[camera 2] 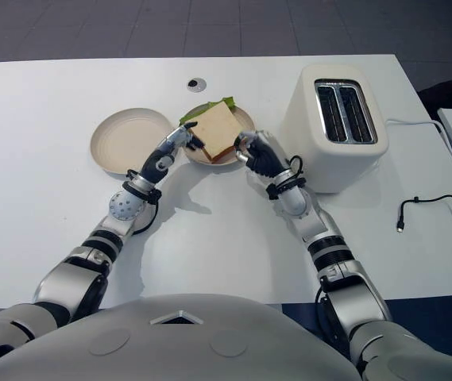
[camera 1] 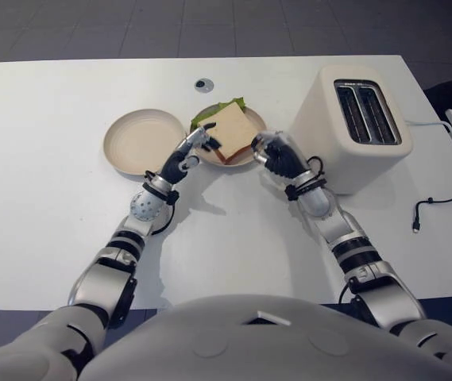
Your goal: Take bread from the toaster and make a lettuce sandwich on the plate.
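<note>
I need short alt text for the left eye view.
A lettuce sandwich lies on a plate between the robot's left hand and right hand. A second plate sits left of it, a white toaster right of it, all on a white table.

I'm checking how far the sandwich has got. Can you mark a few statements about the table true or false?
1. The toaster has no bread in its slots. True.
2. The sandwich sits on the left plate. False: it is on the plate nearer the toaster; the left plate is bare.
3. Lettuce sticks out behind the top slice. True.
4. The right hand is in a toaster slot. False: it is at the sandwich's right side, and the left hand is at its left side.
</note>
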Robot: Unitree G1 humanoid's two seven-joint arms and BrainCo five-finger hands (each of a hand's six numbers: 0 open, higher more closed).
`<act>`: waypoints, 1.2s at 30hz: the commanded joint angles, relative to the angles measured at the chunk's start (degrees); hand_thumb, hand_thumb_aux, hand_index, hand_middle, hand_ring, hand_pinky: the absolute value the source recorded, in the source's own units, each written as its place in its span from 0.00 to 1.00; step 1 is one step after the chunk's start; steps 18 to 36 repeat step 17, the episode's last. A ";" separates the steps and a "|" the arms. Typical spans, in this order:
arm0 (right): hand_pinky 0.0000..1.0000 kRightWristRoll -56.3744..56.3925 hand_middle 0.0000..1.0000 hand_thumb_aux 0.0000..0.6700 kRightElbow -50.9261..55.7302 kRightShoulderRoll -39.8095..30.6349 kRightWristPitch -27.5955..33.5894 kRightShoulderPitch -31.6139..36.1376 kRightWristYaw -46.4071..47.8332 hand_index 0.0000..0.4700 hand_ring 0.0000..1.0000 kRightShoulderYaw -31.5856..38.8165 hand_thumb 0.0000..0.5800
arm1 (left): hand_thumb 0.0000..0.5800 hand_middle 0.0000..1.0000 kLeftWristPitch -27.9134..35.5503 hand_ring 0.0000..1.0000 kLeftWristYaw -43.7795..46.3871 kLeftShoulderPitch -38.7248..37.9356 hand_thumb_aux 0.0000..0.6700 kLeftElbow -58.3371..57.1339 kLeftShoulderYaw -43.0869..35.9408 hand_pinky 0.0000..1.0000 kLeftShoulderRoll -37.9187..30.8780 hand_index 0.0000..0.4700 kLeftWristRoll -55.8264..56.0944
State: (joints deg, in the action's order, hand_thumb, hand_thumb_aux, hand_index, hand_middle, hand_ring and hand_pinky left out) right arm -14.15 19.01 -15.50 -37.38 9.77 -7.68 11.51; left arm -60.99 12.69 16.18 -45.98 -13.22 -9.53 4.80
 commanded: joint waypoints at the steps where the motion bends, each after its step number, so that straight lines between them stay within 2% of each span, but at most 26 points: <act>1: 0.00 17.84 0.00 0.00 -12.37 3.26 -2.06 -4.76 5.41 0.00 0.00 -2.20 0.00 | 0.00 0.00 3.58 0.00 5.37 -5.85 0.00 20.09 -0.14 0.00 -0.05 0.00 14.69; 4: 0.00 21.50 0.00 0.00 -19.62 3.60 -2.96 -7.75 7.71 0.00 0.00 -2.48 0.00 | 0.00 0.00 6.87 0.00 6.26 -9.71 0.00 33.09 -0.50 0.00 -0.52 0.00 17.91; 8: 0.00 21.63 0.00 0.00 -22.62 4.02 -2.37 -9.35 10.48 0.00 0.00 -3.10 0.00 | 0.00 0.00 11.16 0.00 7.65 -12.17 0.00 37.87 0.17 0.00 0.08 0.00 17.09; 17: 0.00 20.63 0.00 0.00 -22.59 5.69 -1.25 -9.91 14.90 0.00 0.00 -3.85 0.00 | 0.00 0.00 13.78 0.00 10.70 -12.65 0.00 36.32 2.45 0.00 2.62 0.00 14.51; 36: 0.00 20.63 0.00 0.00 -22.59 5.69 -1.25 -9.91 14.90 0.00 0.00 -3.85 0.00 | 0.00 0.00 13.78 0.00 10.70 -12.65 0.00 36.32 2.45 0.00 2.62 0.00 14.51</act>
